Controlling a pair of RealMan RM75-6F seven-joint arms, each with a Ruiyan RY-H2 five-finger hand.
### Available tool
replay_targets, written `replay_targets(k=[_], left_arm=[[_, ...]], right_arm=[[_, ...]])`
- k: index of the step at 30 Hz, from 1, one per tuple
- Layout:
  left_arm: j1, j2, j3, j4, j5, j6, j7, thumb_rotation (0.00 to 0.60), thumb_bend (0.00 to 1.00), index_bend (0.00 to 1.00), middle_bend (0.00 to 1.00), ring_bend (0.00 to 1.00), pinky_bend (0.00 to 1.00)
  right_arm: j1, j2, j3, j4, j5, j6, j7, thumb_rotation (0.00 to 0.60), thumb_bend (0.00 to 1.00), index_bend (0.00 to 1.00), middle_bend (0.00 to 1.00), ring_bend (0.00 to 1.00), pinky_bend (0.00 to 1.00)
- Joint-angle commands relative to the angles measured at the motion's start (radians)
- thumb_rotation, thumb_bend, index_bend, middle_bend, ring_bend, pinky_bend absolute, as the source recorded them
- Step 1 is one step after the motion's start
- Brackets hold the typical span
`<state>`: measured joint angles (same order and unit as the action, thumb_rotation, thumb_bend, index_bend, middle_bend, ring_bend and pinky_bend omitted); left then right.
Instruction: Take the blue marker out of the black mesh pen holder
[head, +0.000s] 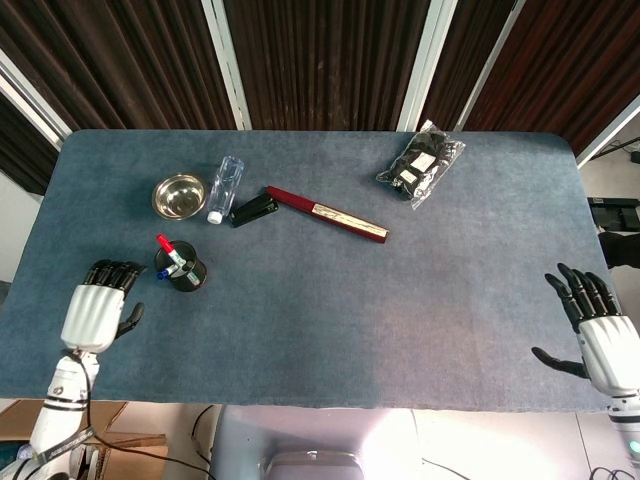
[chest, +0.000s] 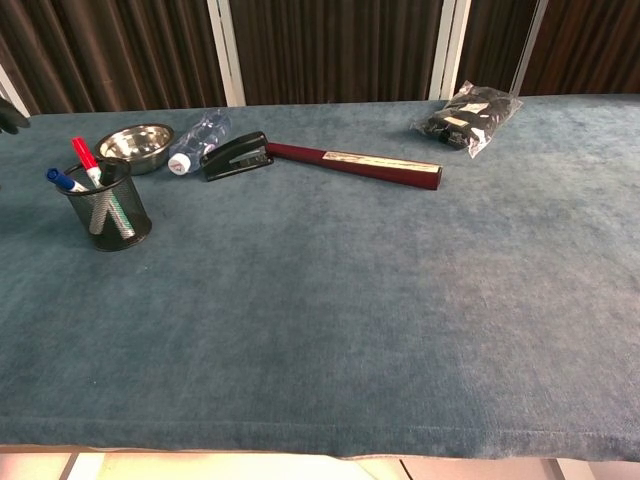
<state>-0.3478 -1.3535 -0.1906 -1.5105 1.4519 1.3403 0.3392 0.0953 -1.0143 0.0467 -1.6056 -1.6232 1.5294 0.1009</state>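
Note:
The black mesh pen holder (head: 181, 270) (chest: 105, 208) stands upright on the left part of the blue-grey table (head: 330, 300). A blue marker (head: 161, 273) (chest: 66, 181) and a red marker (head: 167, 247) (chest: 85, 160) lean out of it, caps up. My left hand (head: 95, 310) hovers over the table just left of and nearer than the holder, holding nothing, fingers partly curled and pointing forward and thumb out. In the chest view only its dark fingertips (chest: 8, 112) show at the left edge. My right hand (head: 600, 335) is open with fingers spread at the table's front right corner, far from the holder.
Behind the holder lie a steel bowl (head: 179, 195) (chest: 135, 146), a clear bottle (head: 225, 186) (chest: 200, 139), a black stapler (head: 255, 211) (chest: 236, 157) and a long dark red box (head: 326, 214) (chest: 353, 165). A plastic bag of black items (head: 421, 163) (chest: 470, 116) sits at the back right.

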Motion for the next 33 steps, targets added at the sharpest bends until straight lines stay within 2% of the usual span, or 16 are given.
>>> replay_targets(k=[1, 9, 15, 22, 33], left_arm=[[-0.061, -0.08, -0.039, 0.078, -0.058, -0.049, 0.075, 0.6, 0.34, 0.27, 0.27, 0.25, 0.27], [-0.101, -0.154, -0.042, 0.167, -0.117, -0.087, 0.097, 0.6, 0.34, 0.34, 0.37, 0.32, 0.3], [-0.11, -0.195, -0.044, 0.229, -0.115, -0.065, 0.034, 0.6, 0.34, 0.41, 0.44, 0.38, 0.33], [-0.13, -0.206, -0.037, 0.261, -0.106, -0.074, -0.018, 0.6, 0.35, 0.45, 0.49, 0.42, 0.36], [-0.151, -0.189, -0.025, 0.264, -0.101, -0.093, -0.039, 0.6, 0.56, 0.63, 0.7, 0.59, 0.4]], right_arm=[[0.003, 0.0, -0.001, -0.003, 0.001, -0.005, -0.004, 0.6, 0.03, 0.0, 0.0, 0.0, 0.0], [0.0, -0.002, -0.003, 0.0, 0.008, -0.006, -0.001, 0.6, 0.03, 0.0, 0.0, 0.0, 0.0], [-0.001, -0.007, -0.006, 0.008, 0.009, -0.006, 0.006, 0.6, 0.03, 0.0, 0.0, 0.0, 0.0], [-0.001, -0.009, -0.008, 0.015, 0.007, -0.007, 0.018, 0.6, 0.03, 0.0, 0.0, 0.0, 0.0], [-0.007, -0.014, -0.012, 0.034, 0.01, -0.003, 0.042, 0.6, 0.03, 0.0, 0.0, 0.0, 0.0]])
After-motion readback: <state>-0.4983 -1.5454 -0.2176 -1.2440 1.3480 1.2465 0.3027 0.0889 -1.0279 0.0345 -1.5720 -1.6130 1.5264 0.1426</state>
